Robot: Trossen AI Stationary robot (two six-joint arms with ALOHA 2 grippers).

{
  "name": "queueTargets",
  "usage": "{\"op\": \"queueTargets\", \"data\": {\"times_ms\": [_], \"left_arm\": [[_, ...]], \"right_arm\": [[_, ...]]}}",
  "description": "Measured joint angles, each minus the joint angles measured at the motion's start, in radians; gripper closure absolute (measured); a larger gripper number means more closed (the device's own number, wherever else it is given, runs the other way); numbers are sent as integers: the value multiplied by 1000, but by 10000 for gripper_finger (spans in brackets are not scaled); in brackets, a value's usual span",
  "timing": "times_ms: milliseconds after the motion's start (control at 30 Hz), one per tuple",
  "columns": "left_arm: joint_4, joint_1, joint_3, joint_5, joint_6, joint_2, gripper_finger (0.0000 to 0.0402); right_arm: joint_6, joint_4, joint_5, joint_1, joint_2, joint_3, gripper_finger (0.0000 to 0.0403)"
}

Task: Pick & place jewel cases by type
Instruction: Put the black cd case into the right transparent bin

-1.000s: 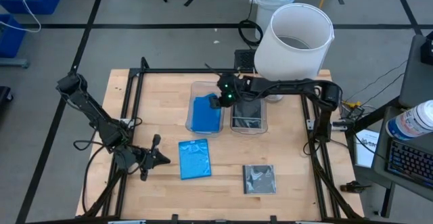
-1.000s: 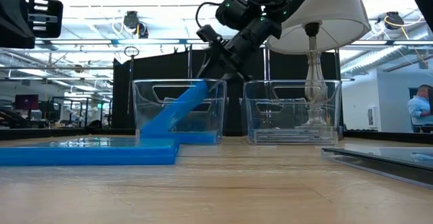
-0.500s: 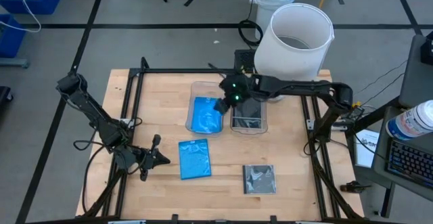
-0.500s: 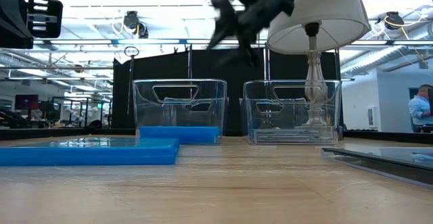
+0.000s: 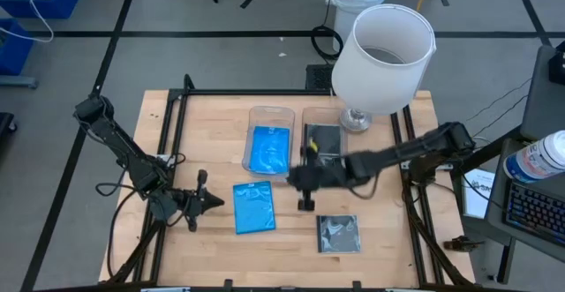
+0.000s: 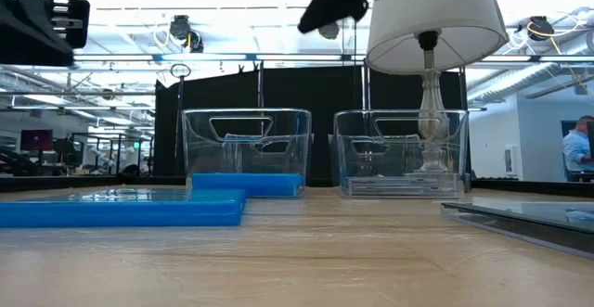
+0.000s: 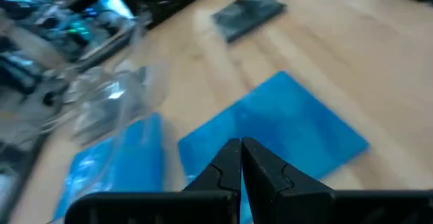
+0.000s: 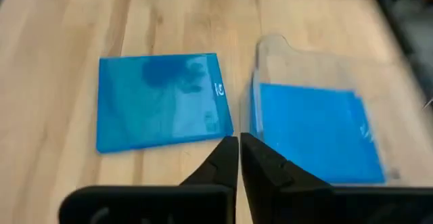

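Note:
One blue jewel case (image 5: pixel 254 207) lies flat on the table. A second blue jewel case (image 5: pixel 269 148) lies flat in the left clear bin (image 5: pixel 270 111). The right clear bin (image 6: pixel 399 154) holds a dark jewel case (image 5: pixel 324 142). A clear grey jewel case lies flat near the front edge. My right gripper (image 5: pixel 305 205) hangs shut above the table, between the bins and the grey case, and holds nothing. My left gripper (image 5: pixel 216 203) is shut just left of the blue case on the table.
A lamp with a white shade (image 5: pixel 384 54) stands at the far right of the table, its base beside the right bin. A black frame (image 5: pixel 265 92) runs along the table's edges. Bare wood lies between the two loose cases.
My right gripper has let go of the blue jewel case, which leaned tilted in the left bin and now lies flat there. The gripper has risen, swung toward the table's near edge, and shut.

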Motion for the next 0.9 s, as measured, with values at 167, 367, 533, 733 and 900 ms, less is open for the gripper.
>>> {"op": "queueTargets", "data": {"times_ms": [167, 367, 533, 733, 900], "left_arm": [[10, 14, 0, -35, 34, 0, 380], [136, 82, 0, -18, 87, 0, 380], [185, 136, 0, 40, 19, 0, 380], [155, 124, 0, 86, -80, 40, 380], [183, 62, 0, 55, -36, 111, 380]], "right_arm": [[-167, 324, 98, 88, -1, -134, 401], [-320, 866, 99, 129, 4, -397, 402], [-316, 1241, 111, 149, 3, -605, 402], [-278, 1409, 248, 229, -7, -755, 402], [-256, 1442, 308, 301, -62, -821, 403]]}}
